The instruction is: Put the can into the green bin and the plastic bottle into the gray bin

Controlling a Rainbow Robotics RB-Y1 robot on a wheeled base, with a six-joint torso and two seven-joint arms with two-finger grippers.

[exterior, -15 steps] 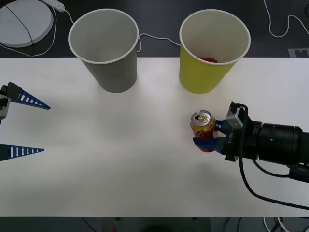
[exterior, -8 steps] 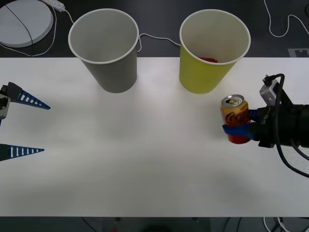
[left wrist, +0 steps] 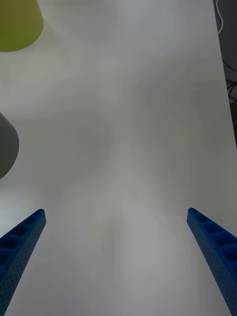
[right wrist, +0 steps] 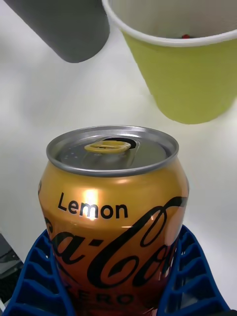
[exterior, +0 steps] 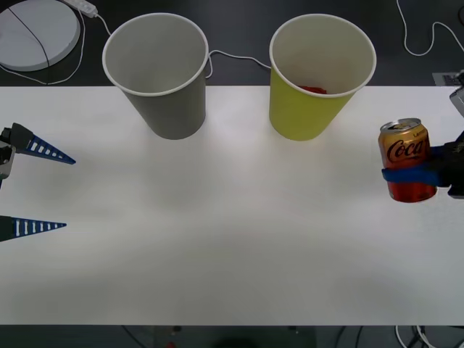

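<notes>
The can (exterior: 404,159), orange-gold and red with a silver top, is held upright above the table's far right, right of the green bin (exterior: 308,109). My right gripper (exterior: 410,175) is shut on the can (right wrist: 116,217), its blue fingers (right wrist: 34,276) hugging the lower body. Something red (exterior: 313,90) lies inside the green bin (right wrist: 187,84). The gray bin (exterior: 161,94) stands at the back, left of the green one. At the left edge my left gripper (exterior: 36,190) hangs open over bare table (left wrist: 114,212). The plastic bottle is out of view.
The white table (exterior: 217,239) is bare between the bins and its front edge. Behind it, on the dark floor, lie a round white device (exterior: 36,32) and white cables (exterior: 232,58). The table's right edge is close to the can.
My right gripper has carried the can rightward and toward the back, from the table's middle right to the far right edge. The left arm stayed still.
</notes>
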